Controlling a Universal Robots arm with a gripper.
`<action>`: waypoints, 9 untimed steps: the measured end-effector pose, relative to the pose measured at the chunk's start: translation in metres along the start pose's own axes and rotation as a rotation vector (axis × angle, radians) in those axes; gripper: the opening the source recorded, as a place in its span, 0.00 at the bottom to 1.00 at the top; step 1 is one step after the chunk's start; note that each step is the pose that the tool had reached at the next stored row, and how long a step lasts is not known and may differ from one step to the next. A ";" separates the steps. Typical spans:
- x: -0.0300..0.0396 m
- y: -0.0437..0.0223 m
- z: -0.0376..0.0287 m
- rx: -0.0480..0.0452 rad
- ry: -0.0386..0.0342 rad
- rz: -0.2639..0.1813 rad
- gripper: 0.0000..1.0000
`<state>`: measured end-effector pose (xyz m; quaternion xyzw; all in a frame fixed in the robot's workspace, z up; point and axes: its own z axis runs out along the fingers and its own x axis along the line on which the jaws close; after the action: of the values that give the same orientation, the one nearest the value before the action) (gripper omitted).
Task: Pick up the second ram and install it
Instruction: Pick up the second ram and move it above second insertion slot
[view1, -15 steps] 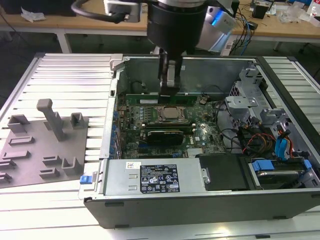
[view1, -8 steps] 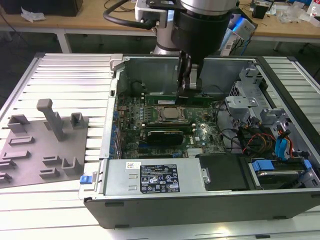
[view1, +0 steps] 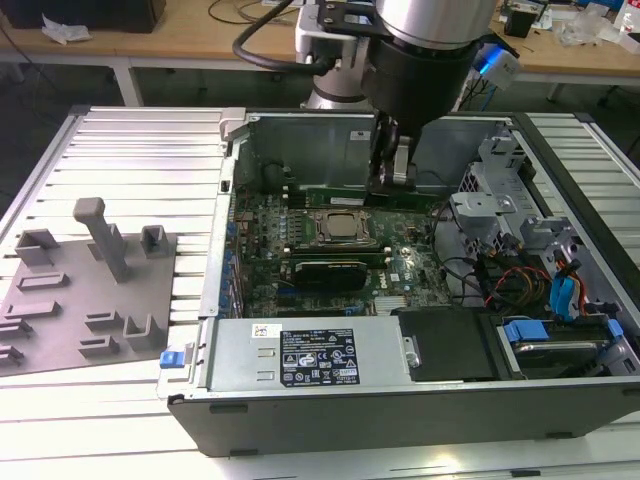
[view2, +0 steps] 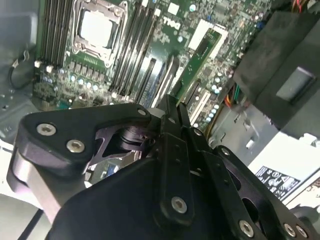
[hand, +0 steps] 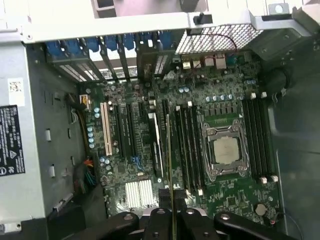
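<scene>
With the gripper (hand: 173, 220), pinching the second ram (view2: 200, 60) between two black fingers (hand: 160, 227) standing narrowly, just the stick's thickness apart. Holding it over the motherboard (hand: 235, 200) inside the open computer case (view1: 400, 410), in the upper middle of the exterior view, just above the square CPU socket (view1: 340, 228) in that frame.

Showing the stick's flat face in the second wrist view: long, thin and green, reaching away from the fingertips alongside the black memory slots (view2: 132, 55). Showing it edge-on in the first wrist view, as a fine line running from between the fingers across the board, beside the slots next to the socket.

Hiding the gripped end behind the black linkage in the second wrist view. Blending the stick into the green board behind it in the exterior view, so hard to pick out there. Blurring its dark chips past telling. Leaving unclear whether its lower edge is touching a slot or hanging over one.

Adding, in the exterior view, the arm (view1: 430, 50) hanging from the upper edge, the slatted table (view1: 130, 150), a grey fixture plate (view1: 90, 290) at the exterior view's left and the power supply (view1: 300, 355) along the lower middle. Adding, in the first wrist view, a row of blue bracket tabs (hand: 75, 47) and a white card slot (hand: 106, 130).
</scene>
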<state>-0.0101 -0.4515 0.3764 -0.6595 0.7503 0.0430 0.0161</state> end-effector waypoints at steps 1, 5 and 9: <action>-0.0016 -0.0048 0.0024 -0.0002 -0.0002 0.000 0.14; -0.0077 -0.0209 0.0099 -0.0012 0.0000 0.000 0.14; -0.0115 -0.0310 0.0158 -0.0017 0.0000 0.001 0.14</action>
<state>0.0216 -0.4427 0.3603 -0.6593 0.7505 0.0436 0.0155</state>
